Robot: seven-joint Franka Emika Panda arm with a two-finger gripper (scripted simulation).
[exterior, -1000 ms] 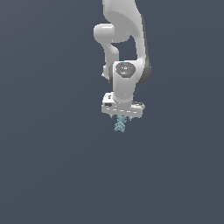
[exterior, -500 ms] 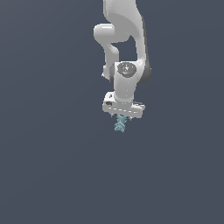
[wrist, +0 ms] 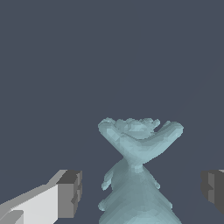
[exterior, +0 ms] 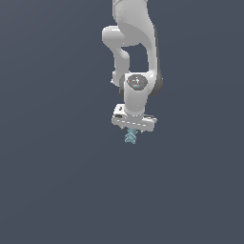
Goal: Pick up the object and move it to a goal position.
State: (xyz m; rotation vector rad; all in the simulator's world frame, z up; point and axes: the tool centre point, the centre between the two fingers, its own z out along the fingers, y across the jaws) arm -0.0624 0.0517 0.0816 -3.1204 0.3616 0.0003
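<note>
Pincer [exterior: 131, 135] points down, fingers [wrist: 70, 193] spread wide. Teal object [wrist: 136, 168] sits between them, touching neither.

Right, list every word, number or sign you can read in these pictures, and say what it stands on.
None can be read.
Arm: a small round dark patch with tiny red and blue specks, too small to tell whether it is a mark or text.
Teal object: plain, no marking.
Gripper: white and grey fingers, no marking.
Background: plain dark grey, no signs.
</note>
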